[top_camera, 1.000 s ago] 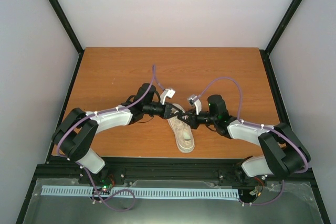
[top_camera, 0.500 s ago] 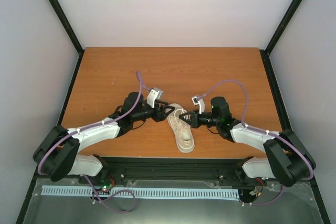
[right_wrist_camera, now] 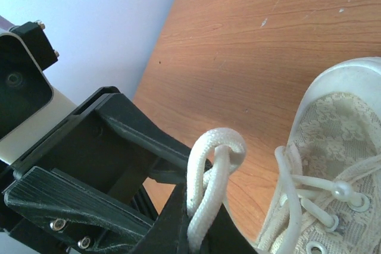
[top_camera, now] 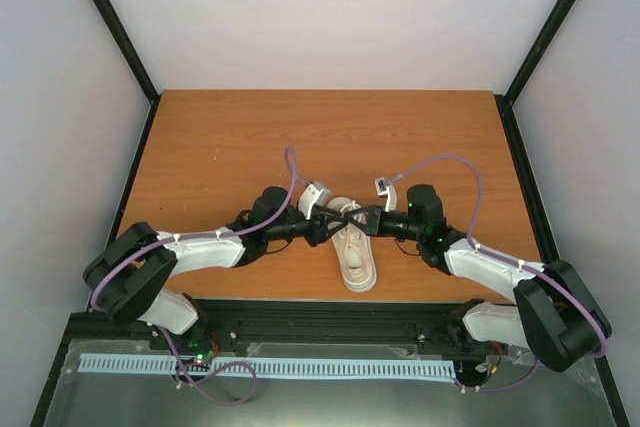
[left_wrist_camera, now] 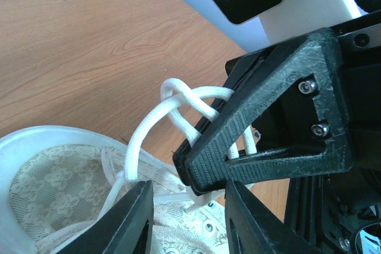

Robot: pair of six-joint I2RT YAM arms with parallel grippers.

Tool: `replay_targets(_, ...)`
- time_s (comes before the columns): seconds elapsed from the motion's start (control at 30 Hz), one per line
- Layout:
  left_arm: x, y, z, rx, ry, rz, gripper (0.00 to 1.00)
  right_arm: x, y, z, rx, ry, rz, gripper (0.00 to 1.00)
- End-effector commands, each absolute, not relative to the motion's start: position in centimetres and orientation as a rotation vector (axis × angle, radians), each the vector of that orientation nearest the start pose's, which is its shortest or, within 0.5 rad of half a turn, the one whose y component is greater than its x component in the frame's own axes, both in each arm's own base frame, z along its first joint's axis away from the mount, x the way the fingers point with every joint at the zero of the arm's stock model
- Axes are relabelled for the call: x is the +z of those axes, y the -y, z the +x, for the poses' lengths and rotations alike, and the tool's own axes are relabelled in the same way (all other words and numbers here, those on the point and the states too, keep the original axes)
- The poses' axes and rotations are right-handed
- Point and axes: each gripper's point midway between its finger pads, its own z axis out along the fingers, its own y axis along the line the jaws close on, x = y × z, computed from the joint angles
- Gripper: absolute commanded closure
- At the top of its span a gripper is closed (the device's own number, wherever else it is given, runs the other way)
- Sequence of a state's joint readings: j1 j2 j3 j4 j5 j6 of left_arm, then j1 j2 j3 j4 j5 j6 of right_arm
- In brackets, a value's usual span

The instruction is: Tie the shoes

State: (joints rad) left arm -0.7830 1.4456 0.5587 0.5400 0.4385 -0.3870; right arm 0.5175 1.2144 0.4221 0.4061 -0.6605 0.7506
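Observation:
The cream sneaker [top_camera: 352,257] lies on the wooden table [top_camera: 220,137] near the front edge, toe away from the arms' bases. It also shows in the left wrist view [left_wrist_camera: 53,176] and the right wrist view [right_wrist_camera: 339,141]. My right gripper [top_camera: 362,219] [right_wrist_camera: 202,236] is shut on a thick white lace loop [right_wrist_camera: 217,147] held above the shoe's far end. My left gripper [top_camera: 328,227] [left_wrist_camera: 189,221] is open, its jaws on either side of the right gripper's fingertips [left_wrist_camera: 262,141]. The twisted lace [left_wrist_camera: 178,96] rises just past them.
The two arms meet nose to nose over the shoe's far end, and the left gripper's body [right_wrist_camera: 89,165] fills the left of the right wrist view. White walls and black frame posts [top_camera: 115,27] surround the table.
The two grippers were apart half a second ago and have closed in on each other over the shoe's far end. The left arm swung back right; the right one edged right.

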Motion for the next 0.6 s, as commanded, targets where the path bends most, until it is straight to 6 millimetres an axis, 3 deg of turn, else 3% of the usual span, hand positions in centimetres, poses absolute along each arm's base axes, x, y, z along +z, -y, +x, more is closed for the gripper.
replay_targets(0.0,16.9,35.2,23.4,-1.251,-1.830,0.749,0.66,16.8,-25.9,24.5,1.459,-2.100,-0.211,0.97)
replay_targets(0.57,15.4,36.5,22.5,-1.323,-1.864,0.771,0.83,16.4,-25.7,24.6,1.457,-2.119,-0.174,0.97)
